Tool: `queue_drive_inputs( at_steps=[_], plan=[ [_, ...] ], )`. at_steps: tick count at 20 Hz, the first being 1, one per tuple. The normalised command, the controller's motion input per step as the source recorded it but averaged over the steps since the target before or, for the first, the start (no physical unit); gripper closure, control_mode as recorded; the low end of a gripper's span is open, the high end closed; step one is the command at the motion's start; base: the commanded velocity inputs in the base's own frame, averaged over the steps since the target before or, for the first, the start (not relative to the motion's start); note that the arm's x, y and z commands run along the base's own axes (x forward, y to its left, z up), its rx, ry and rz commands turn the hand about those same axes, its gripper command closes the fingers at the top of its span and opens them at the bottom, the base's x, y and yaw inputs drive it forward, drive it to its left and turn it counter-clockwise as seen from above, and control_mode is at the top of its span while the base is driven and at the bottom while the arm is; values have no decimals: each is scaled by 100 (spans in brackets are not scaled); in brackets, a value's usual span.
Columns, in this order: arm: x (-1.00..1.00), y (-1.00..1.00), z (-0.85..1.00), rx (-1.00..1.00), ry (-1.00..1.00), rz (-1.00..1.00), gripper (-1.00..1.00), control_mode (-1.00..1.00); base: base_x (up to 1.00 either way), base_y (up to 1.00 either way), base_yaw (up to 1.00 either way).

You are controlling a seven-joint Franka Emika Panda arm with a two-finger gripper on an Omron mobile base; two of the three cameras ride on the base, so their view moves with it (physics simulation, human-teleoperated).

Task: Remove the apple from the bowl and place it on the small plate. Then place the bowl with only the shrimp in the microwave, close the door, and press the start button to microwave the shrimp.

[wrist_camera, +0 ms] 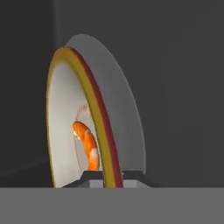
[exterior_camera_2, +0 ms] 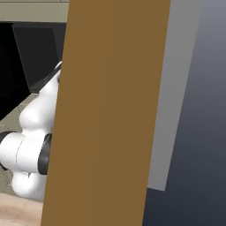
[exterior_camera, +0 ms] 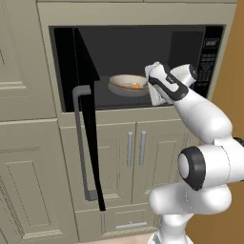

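Reaching into the microwave, the white arm has its gripper pinched on the near rim of the bowl. From the hand view, the 2 dark finger tips sit tight on either side of the tan-gold edge, so the jaws are nearly closed with the rim between them. The bowl is inside the microwave, over the grey turntable, roughly in the middle of the cavity. Whether it rests on the turntable or is held just above it, I cannot tell. The shrimp lies inside the bowl, orange and curled against the pale inner surface. The door stands swung wide open at the microwave's left side, its long grey bar handle running down in front of the beige cabinets below the microwave. A brown panel stands to the microwave's right.
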Motion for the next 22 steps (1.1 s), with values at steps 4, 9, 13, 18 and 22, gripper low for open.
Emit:
queue_drive_inputs(
  at_steps=[4,9,13,18,22],
  plan=[
    [4,3,-2,0,0,0,-100,-100,0,0,0],
    [-33,-4,0,0,-10,0,-100,-100,0,0,0],
    [-100,0,0,0,-22,0,-100,-100,0,0,0],
    [-70,0,-24,-5,-7,0,-100,-100,0,0,0],
    [-96,0,-14,-47,-29,0,-100,-100,0,0,0]
  ],
)
